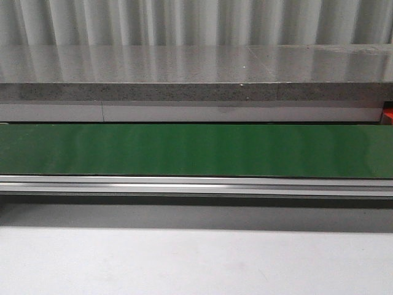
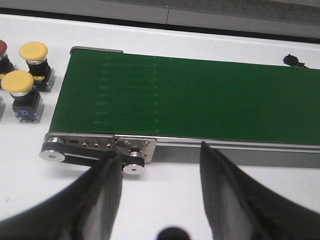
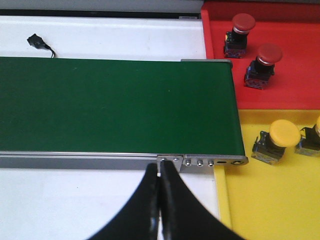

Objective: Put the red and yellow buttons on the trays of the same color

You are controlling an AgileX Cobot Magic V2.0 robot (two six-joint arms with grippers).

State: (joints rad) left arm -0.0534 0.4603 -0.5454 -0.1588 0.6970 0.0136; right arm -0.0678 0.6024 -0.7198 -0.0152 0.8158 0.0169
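Note:
In the left wrist view, two yellow-capped buttons [image 2: 33, 51] [image 2: 18, 82] stand on the white table beside the belt's end, with part of a red-capped button [image 2: 2, 47] at the frame edge. My left gripper [image 2: 161, 155] is open and empty over the table in front of the belt. In the right wrist view, two red buttons [image 3: 243, 22] [image 3: 269, 52] stand on the red tray [image 3: 295, 90]. A yellow button [image 3: 284, 133] and part of another [image 3: 315, 135] stand on the yellow tray [image 3: 280, 200]. My right gripper [image 3: 160, 170] is shut and empty near the belt's rail.
A green conveyor belt [image 1: 196, 150] with a metal rail [image 1: 196, 184] runs across the table; it also shows in both wrist views [image 2: 200, 100] [image 3: 115, 105]. A small black plug with a cable [image 3: 36, 41] lies behind the belt. No gripper shows in the front view.

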